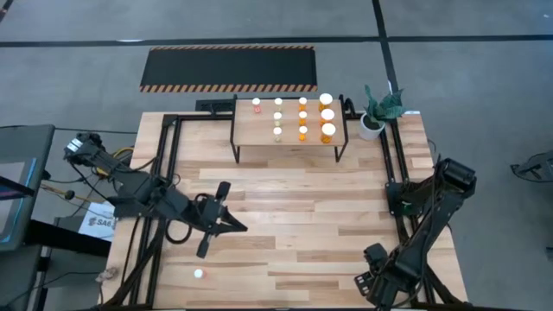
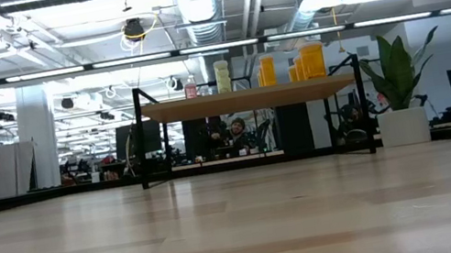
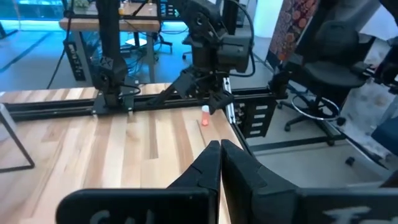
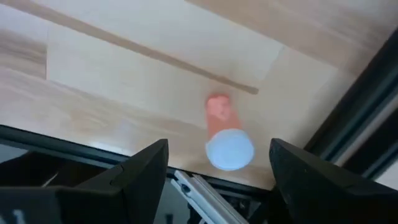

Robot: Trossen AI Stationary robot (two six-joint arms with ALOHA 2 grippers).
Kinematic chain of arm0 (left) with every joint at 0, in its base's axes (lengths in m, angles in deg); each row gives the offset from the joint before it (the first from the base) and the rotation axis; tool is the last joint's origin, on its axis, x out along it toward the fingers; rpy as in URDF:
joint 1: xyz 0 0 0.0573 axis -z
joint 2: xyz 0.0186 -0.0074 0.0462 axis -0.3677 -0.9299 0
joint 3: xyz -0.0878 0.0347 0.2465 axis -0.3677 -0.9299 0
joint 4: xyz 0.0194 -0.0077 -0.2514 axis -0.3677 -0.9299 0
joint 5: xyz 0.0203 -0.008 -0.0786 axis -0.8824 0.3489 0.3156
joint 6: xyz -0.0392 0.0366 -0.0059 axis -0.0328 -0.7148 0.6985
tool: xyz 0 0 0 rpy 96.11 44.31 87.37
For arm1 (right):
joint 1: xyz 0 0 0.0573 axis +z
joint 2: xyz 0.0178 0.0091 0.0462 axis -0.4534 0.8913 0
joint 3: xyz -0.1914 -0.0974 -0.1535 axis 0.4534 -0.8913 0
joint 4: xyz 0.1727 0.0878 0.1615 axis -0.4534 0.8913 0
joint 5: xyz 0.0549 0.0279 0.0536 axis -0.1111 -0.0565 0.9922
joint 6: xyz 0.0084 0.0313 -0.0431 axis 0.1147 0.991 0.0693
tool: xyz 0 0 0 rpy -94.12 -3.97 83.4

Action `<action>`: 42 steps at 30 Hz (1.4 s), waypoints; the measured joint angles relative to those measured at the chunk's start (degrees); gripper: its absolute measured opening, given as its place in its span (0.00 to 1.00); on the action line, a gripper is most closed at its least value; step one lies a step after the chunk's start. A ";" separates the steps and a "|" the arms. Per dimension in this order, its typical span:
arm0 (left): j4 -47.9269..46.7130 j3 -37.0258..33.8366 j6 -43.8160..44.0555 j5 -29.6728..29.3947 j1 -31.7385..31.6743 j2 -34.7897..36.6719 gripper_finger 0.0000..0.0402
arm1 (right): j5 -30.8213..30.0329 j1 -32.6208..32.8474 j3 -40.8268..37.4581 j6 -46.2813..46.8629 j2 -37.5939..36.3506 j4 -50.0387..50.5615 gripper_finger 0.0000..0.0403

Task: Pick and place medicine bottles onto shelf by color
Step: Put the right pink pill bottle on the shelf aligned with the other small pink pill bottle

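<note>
Judging by the high view, most of the sorting is done: ten medicine bottles are seen standing on the shelf [image 1: 289,145] in the upper middle of the frame, grouped in four columns. From left to right, one red-pink bottle [image 1: 257,106], three pale yellow-green bottles [image 1: 278,116], three small orange bottles [image 1: 302,116] and three larger orange bottles [image 1: 327,114] are counted. Two bottles are left on the tabletop [image 1: 294,199], so twelve are counted in all. A loose red-pink bottle [image 4: 219,112] is found at the lower right of the high view, close to the table's edge rail, and it appears upright in the left wrist view. The right gripper [image 1: 370,278] is held directly over it with its fingers [image 4: 146,171] spread wide on either side, and nothing is pinched yet. A capped bottle [image 1: 199,274] is seen alone at the lower left of the high view; its body colour cannot be told under the white cap. The left gripper [image 1: 240,227] is held over the left middle of the table, well apart from both loose bottles, with its fingers pressed together on nothing. The short red-pink column is probably meant to be filled by the remaining bottles.
</note>
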 joint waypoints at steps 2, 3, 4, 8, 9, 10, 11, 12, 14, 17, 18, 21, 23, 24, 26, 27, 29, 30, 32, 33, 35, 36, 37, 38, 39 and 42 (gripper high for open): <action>0.06 0.00 0.06 0.02 -0.52 0.00 0.00 | -0.02 0.37 -1.14 0.61 -0.11 -1.73 0.75; 0.07 0.00 0.07 0.00 -0.73 0.00 0.00 | 0.00 0.53 -1.93 0.65 -0.22 -2.73 0.75; 0.05 0.00 0.08 0.02 -0.95 0.00 0.00 | 0.02 0.65 -2.76 0.67 -0.24 -3.60 0.75; 0.04 0.00 0.11 0.04 -1.97 0.00 0.00 | 0.16 0.65 -4.25 0.76 -0.17 -5.85 0.75; 0.02 0.00 0.11 0.06 -2.21 0.00 0.00 | 0.13 0.65 -4.27 0.74 -0.18 -5.97 0.75; 0.04 0.00 0.11 0.10 -2.50 0.00 0.00 | 0.15 0.60 -4.28 0.71 -0.18 -5.95 0.75; 0.04 0.00 0.11 0.14 -2.79 0.00 0.00 | 0.13 0.60 -4.28 0.47 -0.18 -5.93 0.75; 0.04 0.00 0.13 0.20 -3.00 0.00 0.00 | 0.13 0.60 -4.31 0.35 -0.17 -5.73 0.75; 0.03 0.00 0.13 1.02 -3.58 0.00 0.00 | 0.13 0.65 -4.32 0.10 -0.17 -5.77 0.75; 0.02 0.00 0.26 2.04 -4.01 0.00 0.00 | 0.13 0.65 -4.32 -0.06 -0.18 -5.63 0.74; -0.01 0.00 0.26 2.08 -4.05 0.00 0.00 | 0.14 0.65 -4.32 -0.37 -0.19 -5.67 0.73; 0.00 0.00 0.07 2.08 -4.05 0.00 0.00 | 0.12 0.64 -4.32 -0.84 -0.19 -5.58 0.68; -0.02 0.00 -0.28 2.05 -4.05 0.00 0.00 | 0.11 0.65 -4.32 -1.02 -0.19 -5.49 0.64; 0.00 0.00 -0.28 2.03 -4.05 0.00 0.00 | 0.11 0.65 -4.32 -1.21 -0.19 -5.54 0.62; -0.01 0.00 -0.33 2.03 -4.05 0.00 0.00 | 0.11 0.65 -4.32 -1.43 -0.19 -5.71 0.59; -0.02 0.00 -0.33 2.05 -4.05 0.00 0.00 | 0.11 0.65 -4.32 -1.78 -0.19 -5.78 0.57; -0.02 0.00 -0.35 2.03 -4.05 0.00 0.00 | 0.15 0.65 -4.32 -1.84 -0.19 -5.76 0.54; -0.02 0.00 -0.39 2.01 -4.05 0.00 0.00 | 0.15 0.66 -4.32 -1.84 -0.19 -5.76 0.53; -0.02 0.00 -0.38 2.01 -4.05 0.00 0.00 | 0.17 0.67 -4.32 -1.84 -0.19 -5.76 0.51; -0.02 0.00 -0.37 2.02 -4.05 0.00 0.00 | 0.20 0.69 -4.32 -1.85 -0.19 -5.76 0.50; -0.04 0.00 -0.37 2.01 -4.05 0.00 0.00 | 0.30 0.74 -4.32 -2.02 -0.19 -5.76 0.49; -0.02 0.00 -0.35 2.01 -4.05 0.00 0.00 | 0.39 0.82 -4.32 -2.00 -0.19 -5.75 0.48; -0.03 0.00 -0.30 2.01 -4.05 0.00 0.00 | 0.47 0.96 -4.32 -2.01 -0.19 -5.77 0.47; -0.04 0.00 -0.27 1.99 -4.05 0.00 0.00 | 0.80 1.01 -4.32 -1.99 -0.19 -5.76 0.47; -0.06 0.00 -0.26 2.00 -4.05 0.00 0.00 | 1.36 1.07 -4.32 -2.01 -0.19 -5.76 0.46; -0.07 0.00 -0.24 1.99 -4.05 0.00 0.00 | 1.88 1.53 -4.32 -1.99 -0.19 -5.76 0.45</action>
